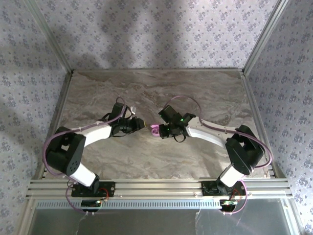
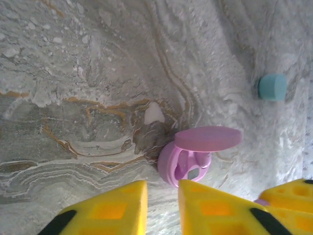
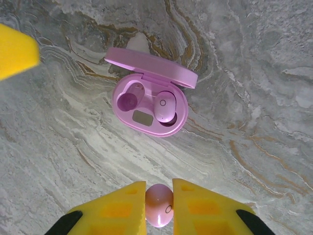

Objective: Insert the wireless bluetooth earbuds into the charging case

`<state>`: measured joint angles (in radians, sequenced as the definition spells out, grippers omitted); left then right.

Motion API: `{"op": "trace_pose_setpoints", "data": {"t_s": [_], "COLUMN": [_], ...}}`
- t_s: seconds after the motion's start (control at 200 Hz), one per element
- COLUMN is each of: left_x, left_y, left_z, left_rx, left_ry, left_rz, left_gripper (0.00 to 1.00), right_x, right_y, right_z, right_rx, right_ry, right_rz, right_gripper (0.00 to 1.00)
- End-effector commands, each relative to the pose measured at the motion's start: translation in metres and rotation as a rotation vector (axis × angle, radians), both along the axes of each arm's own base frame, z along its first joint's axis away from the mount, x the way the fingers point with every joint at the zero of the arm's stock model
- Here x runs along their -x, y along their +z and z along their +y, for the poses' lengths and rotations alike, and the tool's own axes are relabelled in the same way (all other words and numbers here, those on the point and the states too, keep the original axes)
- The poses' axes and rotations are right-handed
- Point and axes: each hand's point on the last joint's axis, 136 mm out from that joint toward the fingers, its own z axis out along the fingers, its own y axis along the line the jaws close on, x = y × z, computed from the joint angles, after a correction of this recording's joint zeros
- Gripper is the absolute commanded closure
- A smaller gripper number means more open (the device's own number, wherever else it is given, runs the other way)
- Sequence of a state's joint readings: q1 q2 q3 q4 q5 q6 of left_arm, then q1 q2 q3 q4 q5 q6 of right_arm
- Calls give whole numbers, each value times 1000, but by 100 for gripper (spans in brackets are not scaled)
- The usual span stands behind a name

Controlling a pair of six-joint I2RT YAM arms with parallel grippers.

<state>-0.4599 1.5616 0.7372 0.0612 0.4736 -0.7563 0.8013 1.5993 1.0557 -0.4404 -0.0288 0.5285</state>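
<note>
Marble table [image 1: 205, 98], flowery walls. Left gripper [image 2: 163, 191]: fingers nearly together, nothing visible between, but not fully closed. Pink case [image 3: 149, 105] between arms, lid up, one earbud [image 3: 166, 106] seated, left socket empty. Right gripper [image 3: 159, 188] pinching second pink earbud [image 3: 159, 210] near case, not touching. Our worry: nothing's holding case, so off-centre push skids it, or glossy earbud twists, jams crooked.

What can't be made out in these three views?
Top external: the pink case is too small to read its slots.
Left wrist: the case slots are mostly hidden under its lid.
Right wrist: the sides of the pink earbud are covered by the right gripper.
</note>
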Motion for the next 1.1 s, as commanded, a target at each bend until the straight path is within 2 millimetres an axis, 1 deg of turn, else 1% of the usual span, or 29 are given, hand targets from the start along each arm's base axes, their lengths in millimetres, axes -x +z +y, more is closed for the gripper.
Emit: {"op": "trace_pose_setpoints", "data": {"t_s": [0.0, 0.075, 0.35, 0.53, 0.9, 1.094], "left_x": [-3, -4, -6, -4, 7, 13], "left_y": [5, 0, -14, -20, -21, -21], "left_z": [-14, -19, -32, -39, -47, -53], "left_rx": [74, 93, 134, 148, 161, 180], "left_ry": [-35, -45, -66, -77, -78, -78], "left_rz": [18, 41, 114, 138, 153, 158], "left_gripper": [81, 87, 96, 98, 99, 100], "right_x": [4, 5, 8, 9, 8, 8], "right_y": [6, 8, 5, 3, -1, -2], "right_z": [-13, -16, -28, -33, -38, -38], "right_rx": [12, 7, -3, -6, -15, -23], "right_ry": [-30, -35, -60, -69, -84, -83], "right_rz": [-9, -12, -12, -8, 1, 6], "right_gripper": [82, 82, 82, 82, 82, 82]}}
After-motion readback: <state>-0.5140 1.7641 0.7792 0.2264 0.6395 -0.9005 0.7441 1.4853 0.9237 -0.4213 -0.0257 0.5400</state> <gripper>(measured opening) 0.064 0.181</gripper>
